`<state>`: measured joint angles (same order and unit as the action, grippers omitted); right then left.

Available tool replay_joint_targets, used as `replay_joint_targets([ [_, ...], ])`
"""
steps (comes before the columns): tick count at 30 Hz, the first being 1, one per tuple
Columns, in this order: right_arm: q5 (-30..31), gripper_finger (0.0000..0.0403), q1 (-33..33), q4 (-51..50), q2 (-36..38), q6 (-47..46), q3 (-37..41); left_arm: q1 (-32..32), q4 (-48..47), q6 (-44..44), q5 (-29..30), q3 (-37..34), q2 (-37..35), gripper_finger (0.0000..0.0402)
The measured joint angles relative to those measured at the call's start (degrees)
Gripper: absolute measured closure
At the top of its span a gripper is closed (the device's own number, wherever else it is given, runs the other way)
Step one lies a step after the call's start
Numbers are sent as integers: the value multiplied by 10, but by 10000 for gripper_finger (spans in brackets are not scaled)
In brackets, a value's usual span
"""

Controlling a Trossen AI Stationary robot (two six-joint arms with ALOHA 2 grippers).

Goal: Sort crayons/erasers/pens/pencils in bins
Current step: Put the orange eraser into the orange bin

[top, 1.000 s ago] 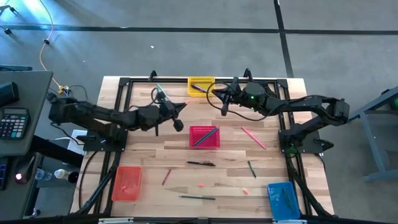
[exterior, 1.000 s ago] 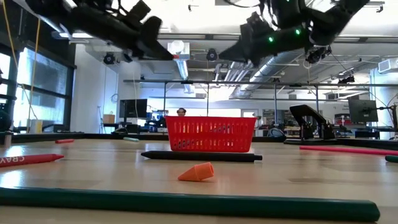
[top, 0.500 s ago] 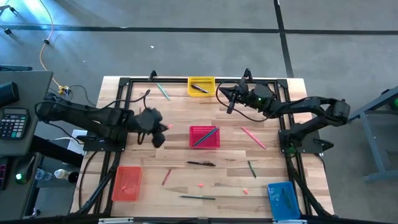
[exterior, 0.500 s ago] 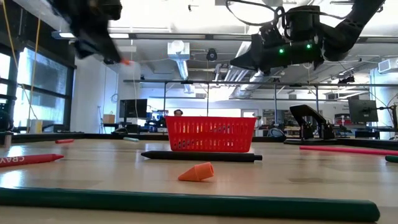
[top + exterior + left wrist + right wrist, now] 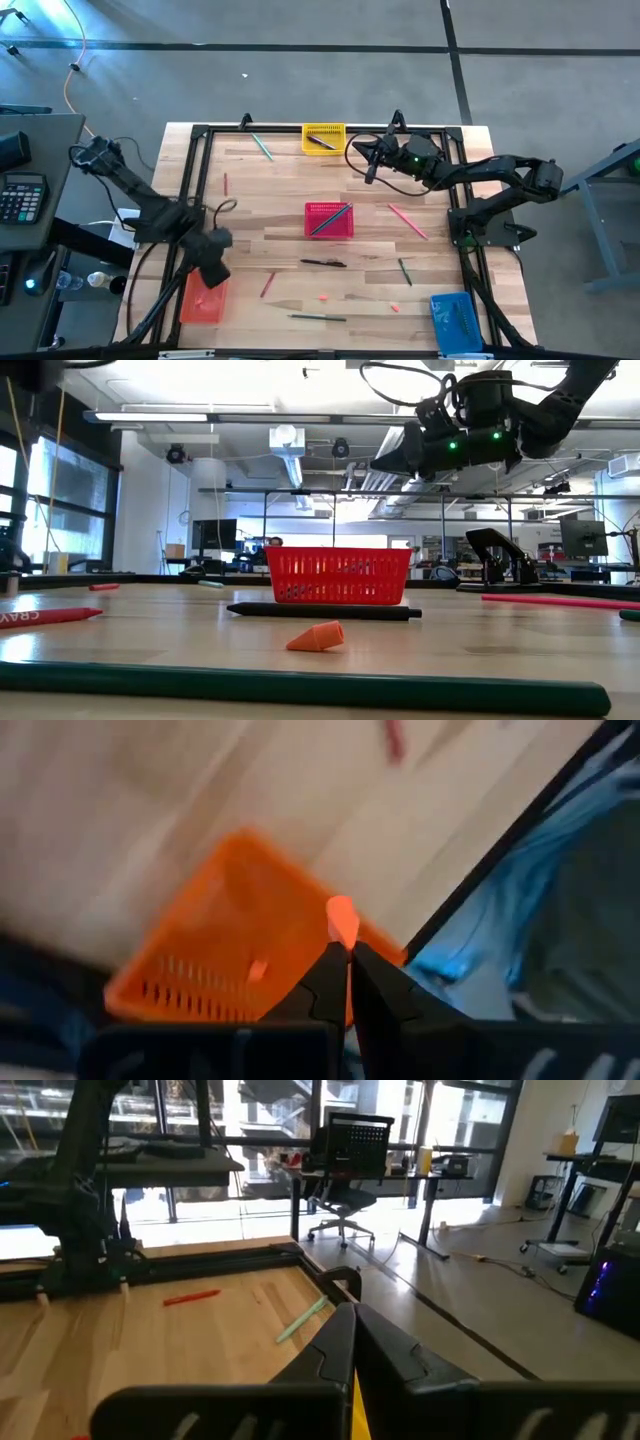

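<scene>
Erasers are the matter at the left arm: the left gripper point(image 5: 347, 952) has its fingers clamped on a small orange-pink eraser point(image 5: 341, 919), held above the orange bin point(image 5: 203, 297) at the desk's point(image 5: 270, 200) near-left corner. One pale lump already lies inside that bin; it seems to be another eraser, though the wrist view is too blurred to be sure.

The right gripper point(image 5: 369, 172) hangs above the far side of the desk, just beside the yellow bin point(image 5: 323, 137), with its fingers together and nothing between them. A black pen point(image 5: 322, 143) lies in the yellow bin.

The red bin point(image 5: 329, 219) stands mid-desk with pencils in it, and the blue bin point(image 5: 452, 317) sits at the near-right corner. Loose on the desk are another black pen point(image 5: 323, 263), a pink pencil point(image 5: 407, 221), a green pencil point(image 5: 318, 317) along the near edge, a light green pencil point(image 5: 261, 147) at the far side, and two more erasers point(image 5: 325, 296) in front of the red bin.
</scene>
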<state>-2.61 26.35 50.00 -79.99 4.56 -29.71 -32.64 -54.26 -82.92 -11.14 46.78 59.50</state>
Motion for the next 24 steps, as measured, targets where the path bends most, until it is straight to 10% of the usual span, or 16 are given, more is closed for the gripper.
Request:
replay_joint_targets([
  [24, 0, 403, 0, -5, 0, 6, 0, -150, 139, -159, -3, -134, 52, 382],
])
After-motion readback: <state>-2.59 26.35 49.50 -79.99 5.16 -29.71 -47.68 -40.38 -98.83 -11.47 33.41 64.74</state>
